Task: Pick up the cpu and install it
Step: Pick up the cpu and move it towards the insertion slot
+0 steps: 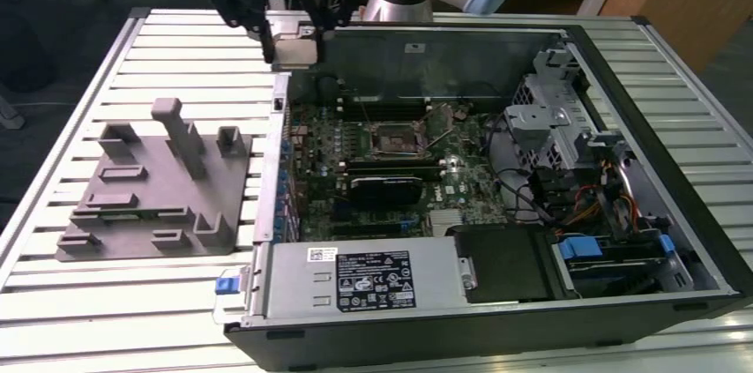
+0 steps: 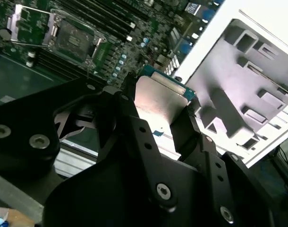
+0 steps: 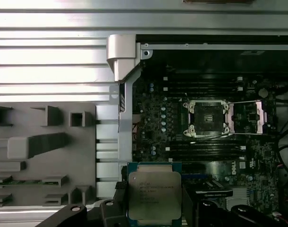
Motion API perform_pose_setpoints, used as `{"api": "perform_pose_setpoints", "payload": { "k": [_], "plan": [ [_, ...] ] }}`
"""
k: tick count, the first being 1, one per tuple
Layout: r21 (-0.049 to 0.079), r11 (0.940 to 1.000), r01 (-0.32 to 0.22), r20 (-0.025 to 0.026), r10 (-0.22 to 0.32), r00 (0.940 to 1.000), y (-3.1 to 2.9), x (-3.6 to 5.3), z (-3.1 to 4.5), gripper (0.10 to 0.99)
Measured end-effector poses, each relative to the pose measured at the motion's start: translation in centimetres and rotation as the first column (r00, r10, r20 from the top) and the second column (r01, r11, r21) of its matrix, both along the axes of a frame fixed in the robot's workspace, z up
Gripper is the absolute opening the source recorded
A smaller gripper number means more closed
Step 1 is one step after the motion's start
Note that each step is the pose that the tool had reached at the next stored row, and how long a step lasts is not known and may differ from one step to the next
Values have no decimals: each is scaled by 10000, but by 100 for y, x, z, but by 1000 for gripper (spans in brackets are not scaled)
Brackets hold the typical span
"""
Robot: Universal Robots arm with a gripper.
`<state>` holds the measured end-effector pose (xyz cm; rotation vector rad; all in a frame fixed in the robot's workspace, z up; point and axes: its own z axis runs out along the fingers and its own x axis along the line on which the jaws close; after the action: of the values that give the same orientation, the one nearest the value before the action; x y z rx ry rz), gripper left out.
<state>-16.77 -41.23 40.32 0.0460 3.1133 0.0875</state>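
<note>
My tool is clenched on the cpu near the case corner; the open socket lies at about 4 o'clock from it in the exterior view.

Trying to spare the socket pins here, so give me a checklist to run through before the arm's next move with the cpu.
1. Grip on the cpu: ok, the gripper is shut on two of its edges.
2. Cover off the socket: ok, the load plate is swung aside.
3. Nothing in the socket: ok, no chip sits there.
4. The cpu above the socket: not ok, it hangs by the case corner, apart from the socket.
5. Corner marks matched: cannot tell.
</note>
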Motion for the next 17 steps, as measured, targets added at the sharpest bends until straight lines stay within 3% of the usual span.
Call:
{"api": "perform_pose_setpoints", "payload": {
  "k": [17],
  "plan": [
    [-1,10000,0,0,0,10000,0,700,-3,541]
  ]
}}
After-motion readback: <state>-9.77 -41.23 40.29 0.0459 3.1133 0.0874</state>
